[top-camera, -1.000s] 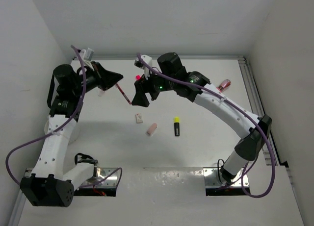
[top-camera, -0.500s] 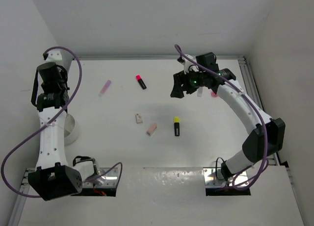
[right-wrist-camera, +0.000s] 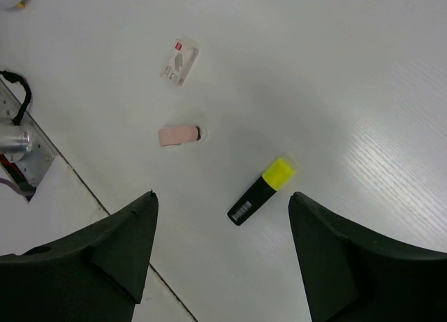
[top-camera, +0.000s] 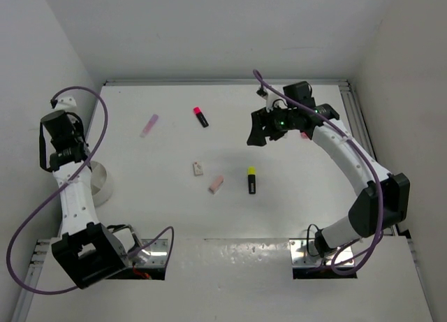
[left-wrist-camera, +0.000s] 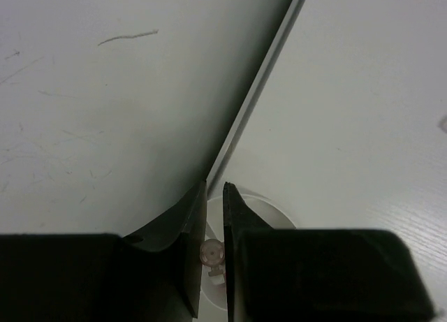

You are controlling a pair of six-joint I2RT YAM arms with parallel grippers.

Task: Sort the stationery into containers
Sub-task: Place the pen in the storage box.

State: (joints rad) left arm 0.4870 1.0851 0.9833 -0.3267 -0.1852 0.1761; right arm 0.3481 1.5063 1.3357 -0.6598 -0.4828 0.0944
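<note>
At the near left, the left claw [left-wrist-camera: 214,191] hangs over the tub [left-wrist-camera: 274,209], hard by the wall [left-wrist-camera: 105,112]. It is clenched to a slit, with a small pinkish round thing in the slit. I cannot tell whether that is pinched or lies in the tub below. If it is held, the risk is a drop from off-centre. The tub's rim shows only partly under the fingers, so a release could glance off it and fall between tub and wall.

Farther in, mid-table, lie the yellow highlighter [right-wrist-camera: 262,191], the pink eraser [right-wrist-camera: 179,135] near it and the white eraser [right-wrist-camera: 180,61] beyond, all unsorted.

The right claw [right-wrist-camera: 222,196] hovers above them, released and wide, holding nothing. The highlighter lies slantwise to its fingers. A descent without squaring up would likely spin the barrel or squirt it out, perhaps into the pink eraser.

Behind that arm a sliver of the cup [top-camera: 305,135] shows, and a careless swing could knock it over.

Farthest, the pink highlighter [top-camera: 201,116] waits well apart.
</note>
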